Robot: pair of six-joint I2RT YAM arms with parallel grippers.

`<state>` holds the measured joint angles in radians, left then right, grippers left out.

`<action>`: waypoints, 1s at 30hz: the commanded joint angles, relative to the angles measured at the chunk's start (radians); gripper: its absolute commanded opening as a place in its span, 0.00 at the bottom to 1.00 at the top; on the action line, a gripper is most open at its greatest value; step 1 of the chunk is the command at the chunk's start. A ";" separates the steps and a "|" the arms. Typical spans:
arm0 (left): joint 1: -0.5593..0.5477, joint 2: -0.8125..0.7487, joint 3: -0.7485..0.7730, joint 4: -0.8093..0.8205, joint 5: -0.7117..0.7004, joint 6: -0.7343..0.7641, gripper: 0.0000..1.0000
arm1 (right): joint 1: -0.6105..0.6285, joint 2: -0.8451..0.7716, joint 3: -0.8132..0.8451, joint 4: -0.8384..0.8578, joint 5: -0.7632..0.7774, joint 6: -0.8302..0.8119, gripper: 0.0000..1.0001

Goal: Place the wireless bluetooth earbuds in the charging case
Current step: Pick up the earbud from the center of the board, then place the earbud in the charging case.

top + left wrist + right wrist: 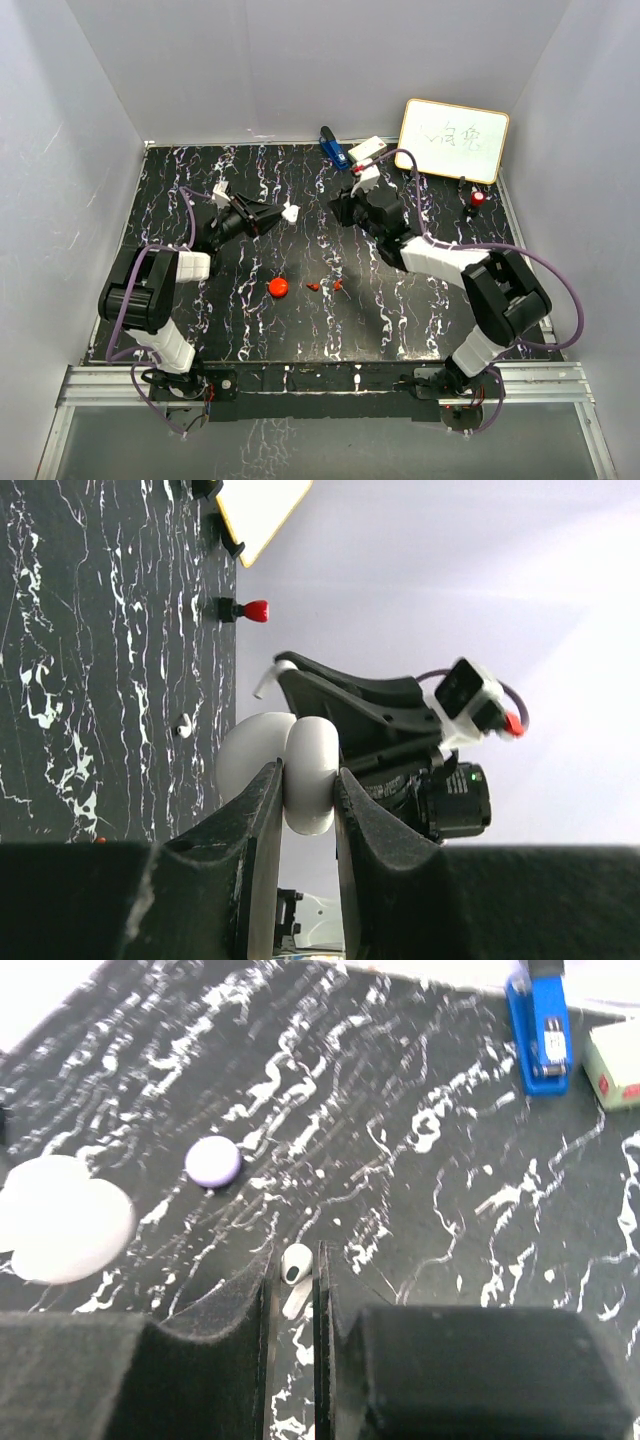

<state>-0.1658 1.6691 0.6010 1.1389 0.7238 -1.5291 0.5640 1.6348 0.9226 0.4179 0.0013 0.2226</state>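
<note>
Right gripper around white earbud

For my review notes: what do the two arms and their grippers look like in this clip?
The left arm and right arm are built of chunky black joint housings and white link covers. A purple cable loops along each. The left gripper and right gripper are black, with flat dark fingers. A small white camera sits on the right wrist.

Lab test booth, white panel walls, black marbled table, aluminium rail
</note>
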 commanded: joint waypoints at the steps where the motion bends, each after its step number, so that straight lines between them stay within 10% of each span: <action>1: -0.002 0.029 0.052 0.018 0.034 -0.038 0.00 | -0.005 -0.061 -0.099 0.429 -0.133 -0.059 0.00; 16: -0.061 0.162 0.122 0.174 0.060 -0.204 0.00 | -0.006 0.019 -0.289 1.116 -0.309 -0.136 0.00; 30: -0.094 0.134 0.153 0.130 0.075 -0.221 0.00 | -0.006 0.100 -0.269 1.260 -0.397 -0.185 0.00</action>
<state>-0.2493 1.8431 0.7223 1.2373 0.7727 -1.7477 0.5610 1.7363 0.6441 1.4773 -0.3603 0.0856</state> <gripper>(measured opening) 0.217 0.130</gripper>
